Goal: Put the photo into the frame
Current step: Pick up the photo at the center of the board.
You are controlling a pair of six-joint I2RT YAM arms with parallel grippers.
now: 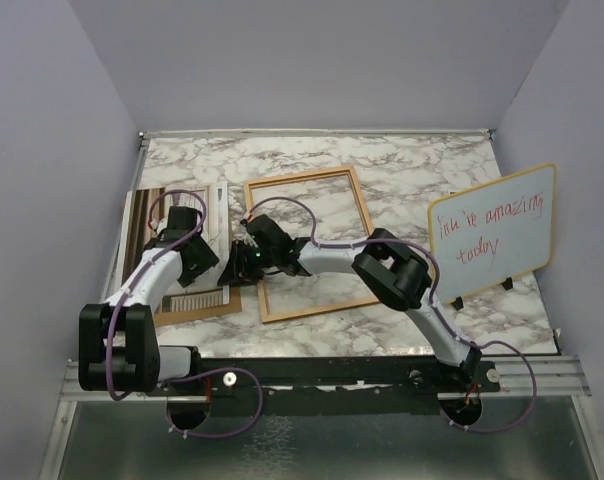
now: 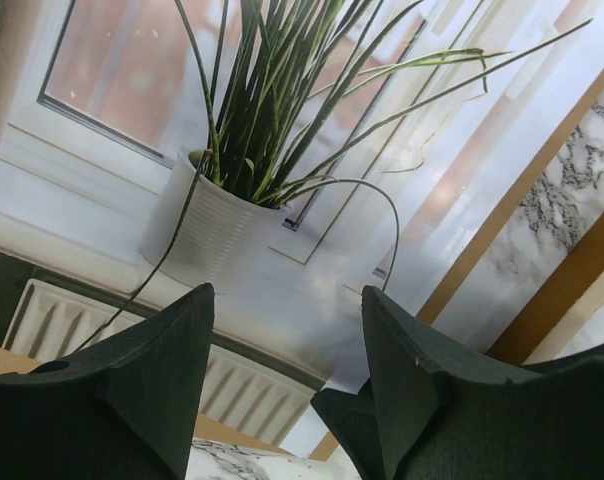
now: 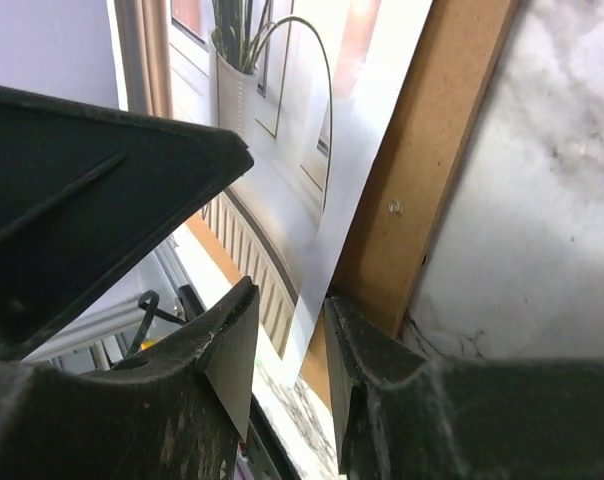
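The photo (image 1: 216, 206) lies on the brown back board (image 1: 197, 308) at the table's left. It fills the left wrist view (image 2: 232, 220), showing the potted plant and window. The wooden frame rim (image 1: 362, 215) lies empty at the table's middle, with marble showing through it. My left gripper (image 1: 197, 262) hovers open just above the photo, its jaws (image 2: 287, 330) wide apart and empty. My right gripper (image 1: 244, 252) reaches to the photo's right edge. Its jaws (image 3: 292, 340) stand slightly apart, with the photo's white border (image 3: 352, 170) between them, over the back board (image 3: 432, 180).
A yellow-rimmed whiteboard (image 1: 492, 235) with red handwriting stands propped at the right. The marble table (image 1: 402, 165) is walled by grey panels on three sides. The left arm's dark body (image 3: 82, 180) is close beside my right gripper.
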